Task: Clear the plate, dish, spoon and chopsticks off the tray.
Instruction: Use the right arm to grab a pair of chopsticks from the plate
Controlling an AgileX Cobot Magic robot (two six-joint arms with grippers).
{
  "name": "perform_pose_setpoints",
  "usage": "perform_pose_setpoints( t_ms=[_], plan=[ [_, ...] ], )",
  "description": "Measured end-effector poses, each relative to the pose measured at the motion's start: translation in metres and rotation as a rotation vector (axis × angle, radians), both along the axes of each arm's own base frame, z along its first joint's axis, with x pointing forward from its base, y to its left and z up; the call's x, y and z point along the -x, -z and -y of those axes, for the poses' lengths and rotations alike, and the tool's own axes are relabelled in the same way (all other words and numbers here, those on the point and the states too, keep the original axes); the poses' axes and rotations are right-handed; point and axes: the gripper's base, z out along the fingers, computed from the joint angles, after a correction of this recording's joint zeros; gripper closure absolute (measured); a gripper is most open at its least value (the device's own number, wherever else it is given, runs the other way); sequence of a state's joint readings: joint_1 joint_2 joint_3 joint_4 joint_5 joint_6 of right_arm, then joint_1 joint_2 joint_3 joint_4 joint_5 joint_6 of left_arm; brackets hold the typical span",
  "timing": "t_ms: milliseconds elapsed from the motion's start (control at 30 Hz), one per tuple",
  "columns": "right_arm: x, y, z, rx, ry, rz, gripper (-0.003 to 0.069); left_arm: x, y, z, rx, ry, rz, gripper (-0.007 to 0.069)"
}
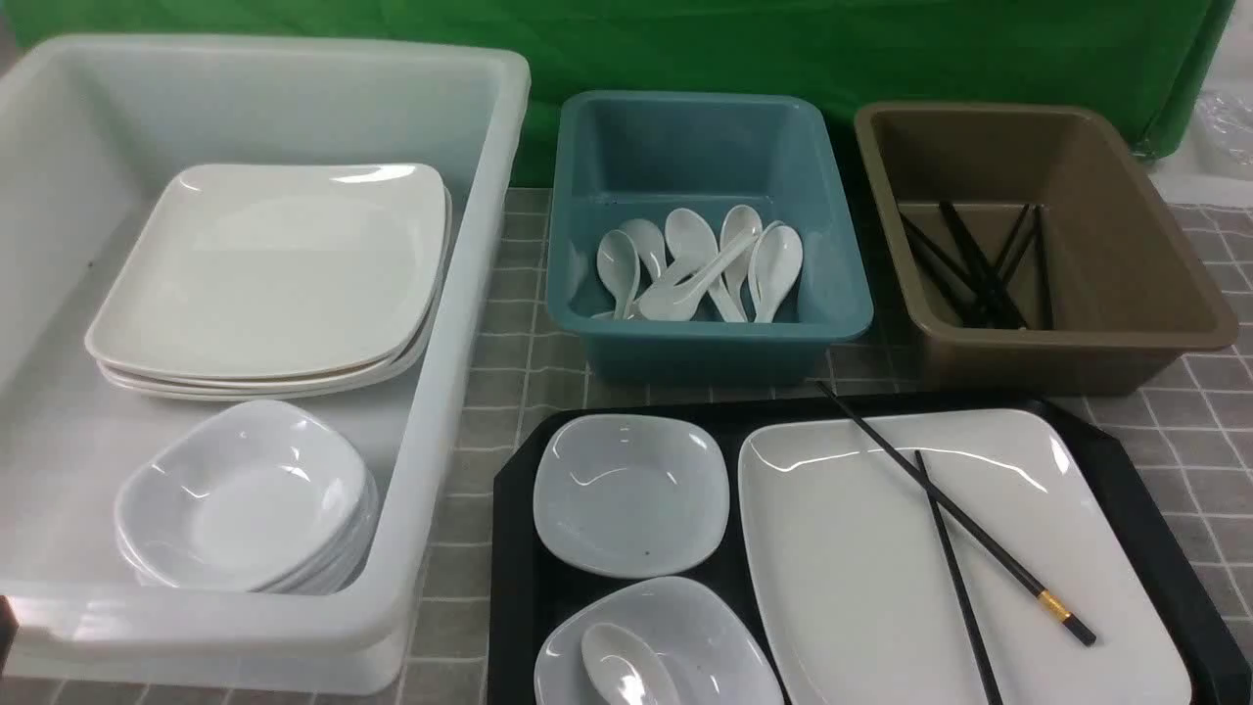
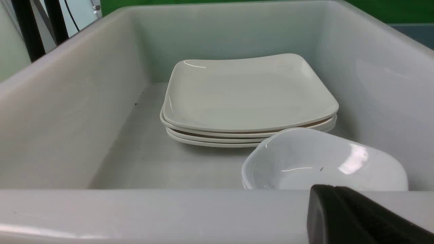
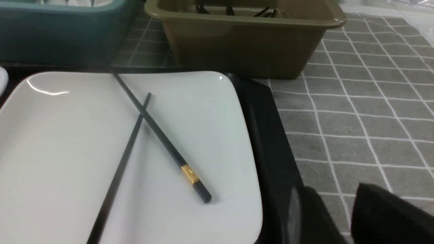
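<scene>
Only a dark sliver of the left end effector [image 2: 359,217] and right end effector [image 3: 352,220] shows at each wrist camera, so you cannot tell their opening or any hold. On the tray [image 1: 514,587] the spoon [image 1: 626,666] lies in the near dish [image 1: 715,627], a second dish [image 1: 631,494] behind it, and the plate [image 1: 861,587] beside them carries the crossed chopsticks [image 1: 979,536]. Farther on the tabletop [image 1: 519,333] you see a white bin [image 1: 470,294], teal bin [image 1: 832,284] and brown bin [image 1: 1155,245].

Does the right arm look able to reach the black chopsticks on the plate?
Probably yes: the chopsticks lie crossed on top of the plate, uncovered, on the right of the tray, and the right wrist camera sees them unobstructed.
</scene>
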State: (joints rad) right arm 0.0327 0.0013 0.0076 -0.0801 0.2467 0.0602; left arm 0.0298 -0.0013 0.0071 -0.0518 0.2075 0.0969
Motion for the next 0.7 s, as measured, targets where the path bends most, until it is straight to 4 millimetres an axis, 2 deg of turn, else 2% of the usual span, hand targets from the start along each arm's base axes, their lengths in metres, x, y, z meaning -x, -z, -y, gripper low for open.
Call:
perform_pose_setpoints(
  t_ms=[333,533,633,700],
  plan=[
    [0.000,0.000,0.000,0.000,0.000,0.000,0.0421,0.000,0.000,0.000,0.000,0.000,0.000,0.0620],
    [0.000,0.000,0.000,0.000,0.000,0.000,0.0421,0.000,-0.005,-0.002,-0.147,-0.003,0.049,0.0620],
    [0.000,0.000,0.000,0.000,0.000,0.000,0.0421,0.000,-0.018,-0.001,0.021,-0.011,0.196,0.0620],
    [0.000,0.000,0.000,0.000,0.000,0.000,0.0421,0.002,-0.034,-0.004,0.283,-0.029,0.383,0.0620]
  ],
)
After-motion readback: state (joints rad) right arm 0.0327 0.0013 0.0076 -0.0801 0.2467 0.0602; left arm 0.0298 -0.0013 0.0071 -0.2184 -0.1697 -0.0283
